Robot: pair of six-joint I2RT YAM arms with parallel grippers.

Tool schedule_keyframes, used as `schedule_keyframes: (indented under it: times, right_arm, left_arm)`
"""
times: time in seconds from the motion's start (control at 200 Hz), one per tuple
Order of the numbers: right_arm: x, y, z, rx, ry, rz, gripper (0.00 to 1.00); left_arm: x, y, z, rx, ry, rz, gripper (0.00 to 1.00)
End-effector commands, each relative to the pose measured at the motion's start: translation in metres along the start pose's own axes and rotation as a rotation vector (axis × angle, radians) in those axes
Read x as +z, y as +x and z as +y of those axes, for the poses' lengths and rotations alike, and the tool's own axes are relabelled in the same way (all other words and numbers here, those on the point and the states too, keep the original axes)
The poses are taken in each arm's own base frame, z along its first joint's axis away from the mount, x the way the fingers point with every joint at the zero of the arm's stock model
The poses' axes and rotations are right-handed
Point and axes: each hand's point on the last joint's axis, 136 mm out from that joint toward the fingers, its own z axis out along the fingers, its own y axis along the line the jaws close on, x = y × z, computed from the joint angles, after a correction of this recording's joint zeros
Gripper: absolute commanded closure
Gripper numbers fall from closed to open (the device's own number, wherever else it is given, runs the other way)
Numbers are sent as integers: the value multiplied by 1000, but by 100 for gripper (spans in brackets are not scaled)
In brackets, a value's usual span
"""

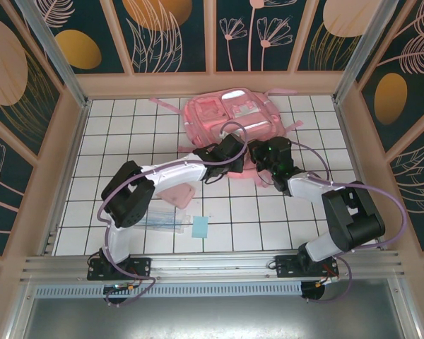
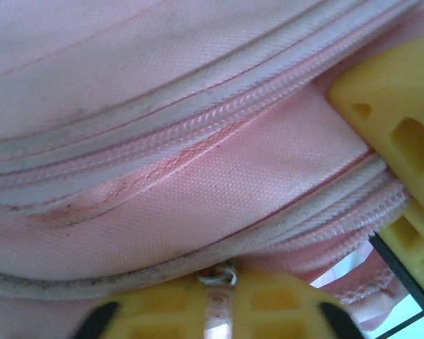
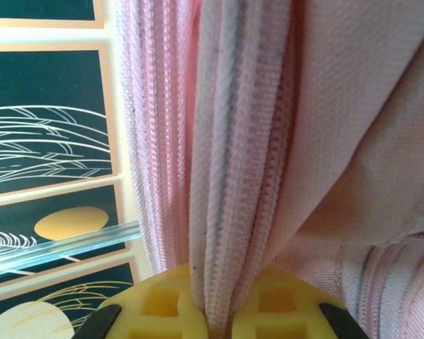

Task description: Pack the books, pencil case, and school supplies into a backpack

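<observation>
With left gripper [image 2: 219, 311] and right gripper [image 3: 215, 318] pinched shut on the zipper of the large pink fabric backpack [image 1: 230, 116], we judged packing barely begun: flat pale pink pencil case [image 1: 177, 193], clear bluish plastic packet [image 1: 159, 219] and light-blue square pad [image 1: 200, 227] lay outside it.

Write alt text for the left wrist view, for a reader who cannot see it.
The yellow-fingered left gripper is shut on the pink backpack at its zipper seam, right by a small metal zipper pull. The right gripper's yellow fingers pinch the fabric at the right edge.
</observation>
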Motion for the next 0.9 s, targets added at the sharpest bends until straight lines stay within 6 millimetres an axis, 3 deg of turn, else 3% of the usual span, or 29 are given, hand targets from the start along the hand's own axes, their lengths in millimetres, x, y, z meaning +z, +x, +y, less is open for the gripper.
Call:
schedule_keyframes:
  times: [0.0,0.14,0.245,0.415,0.605,0.685,0.891]
  right_arm:
    - [-20,-1,64,-41,-214,3,100]
    - [-26,-25,58,-115,-190,-50,100]
    - [-32,-38,56,-174,-189,-63,100]
    - [-39,-47,59,-255,-177,-86,100]
    - [-36,-47,64,-325,-160,-44,100]
    - [-35,-53,66,-402,-123,-42,100]
    - [-24,-64,73,-574,-91,-9,100]
  left_arm:
    - [8,2,24,5,-63,13,100]
    - [-7,17,21,23,87,92,100]
    - [-18,27,40,50,127,159,100]
    - [-24,31,70,97,84,220,100]
    - [-20,16,103,110,-20,227,100]
    - [-27,14,108,152,-38,256,100]
    - [-43,36,130,272,-133,409,100]
